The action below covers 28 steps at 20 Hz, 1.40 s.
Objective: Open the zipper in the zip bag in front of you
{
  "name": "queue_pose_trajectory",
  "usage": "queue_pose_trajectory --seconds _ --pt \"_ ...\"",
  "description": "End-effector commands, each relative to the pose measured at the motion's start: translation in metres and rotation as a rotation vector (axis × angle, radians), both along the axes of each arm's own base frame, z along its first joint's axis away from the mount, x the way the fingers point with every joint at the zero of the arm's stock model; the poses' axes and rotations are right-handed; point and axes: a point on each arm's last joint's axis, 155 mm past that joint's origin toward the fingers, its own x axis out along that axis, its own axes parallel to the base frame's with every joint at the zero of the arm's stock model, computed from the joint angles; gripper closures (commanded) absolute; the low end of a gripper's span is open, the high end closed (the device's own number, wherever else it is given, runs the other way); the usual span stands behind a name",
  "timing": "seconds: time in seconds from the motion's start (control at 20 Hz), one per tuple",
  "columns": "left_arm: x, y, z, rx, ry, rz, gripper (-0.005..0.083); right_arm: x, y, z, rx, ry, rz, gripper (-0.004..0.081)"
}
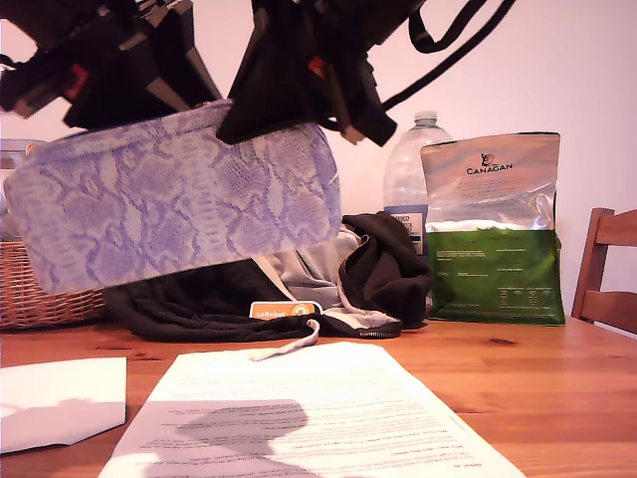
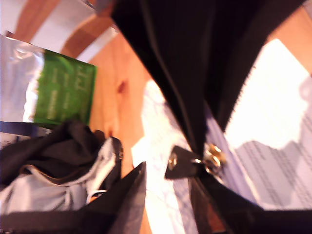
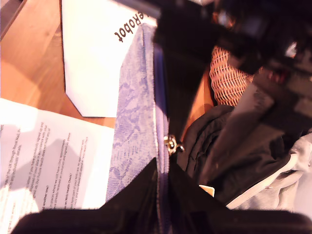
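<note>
lavender zip bag [image 1: 179, 194] aloft, right gripper's fingers pinching it; "canagan" foil bag [image 1: 493, 229] behind.

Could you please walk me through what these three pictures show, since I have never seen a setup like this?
These are two robot arms, each ending in a pincer with a small camera on it. The wide picture comes from a camera standing on the table. In it one arm holds a lavender snakeskin pouch up in the air by its top edge.

The other two pictures look along each pincer. My first pincer is closing on the black zipper pull. My second pincer grips the pouch beside the metal slider.

On the table lie printed papers, dark clothing, a wicker basket, a water bottle and a green-and-silver foil bag.
</note>
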Motion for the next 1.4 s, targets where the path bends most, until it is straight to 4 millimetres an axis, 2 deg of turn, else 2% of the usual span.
queue_pose_trajectory --seconds 0.0,0.3,0.45,0.6,0.8,1.05,1.35 --pt "0.0 -0.003 -0.005 -0.003 0.013 -0.005 0.0546 -0.003 0.004 0.01 0.035 -0.016 0.011 0.0783" --pt "-0.004 -0.003 -0.007 -0.012 0.048 0.0 0.0591 -0.003 0.004 0.01 0.035 -0.016 0.011 0.0784" --pt "-0.008 -0.003 -0.01 -0.006 0.067 -0.008 0.067 -0.003 0.004 0.01 0.035 -0.016 0.011 0.0783" --pt "-0.008 -0.002 -0.011 -0.003 0.071 -0.007 0.079 -0.003 0.004 0.01 0.04 -0.008 0.006 0.0783" --pt "-0.002 0.003 -0.013 0.008 0.073 0.045 0.0797 -0.004 0.002 0.007 0.049 0.031 -0.016 0.0783" --pt "0.012 0.014 -0.015 0.019 0.085 0.164 0.0797 -0.008 -0.009 -0.011 0.044 0.165 -0.091 0.0783" --pt "0.013 0.014 -0.014 -0.043 0.172 0.252 0.0797 -0.005 -0.011 -0.012 0.193 0.402 -0.196 0.0783"
